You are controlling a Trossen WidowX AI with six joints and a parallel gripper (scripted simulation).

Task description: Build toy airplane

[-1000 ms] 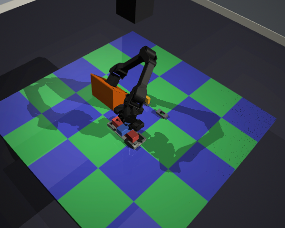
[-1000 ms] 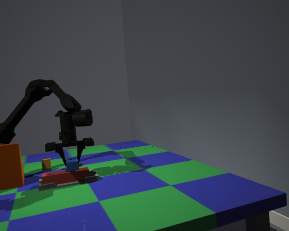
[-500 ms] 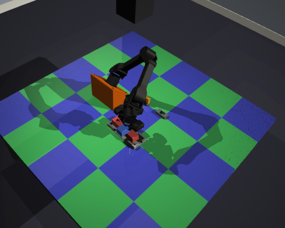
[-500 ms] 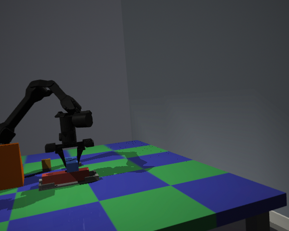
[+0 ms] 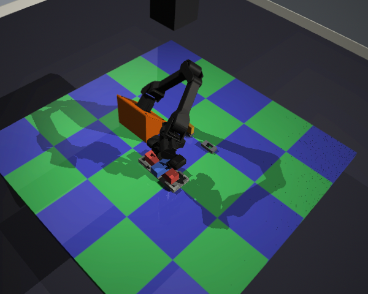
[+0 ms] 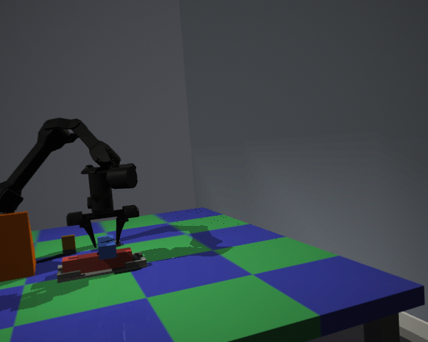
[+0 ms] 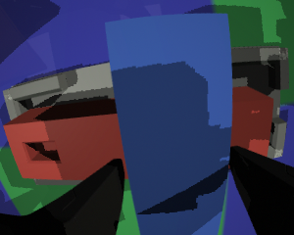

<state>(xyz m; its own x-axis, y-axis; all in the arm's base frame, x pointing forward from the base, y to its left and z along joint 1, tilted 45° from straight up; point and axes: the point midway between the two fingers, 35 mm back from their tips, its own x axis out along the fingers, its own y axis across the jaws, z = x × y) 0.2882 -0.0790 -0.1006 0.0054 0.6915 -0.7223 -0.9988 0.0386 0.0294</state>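
The red fuselage lies lengthwise in the grey cradle. A small square socket shows near one end. The blue wing lies crosswise on the fuselage's middle; its tab and socket are hidden. My gripper points down and is open, its fingers standing on either side of the wing with narrow gaps. The yellow-orange tail fin stands apart, behind the arm in the top view.
A large orange block stands beside the arm's base, close to one end of the cradle. A small grey holder with a central opening lies on the checkered table beyond the gripper. A black box shows at the top of the top view.
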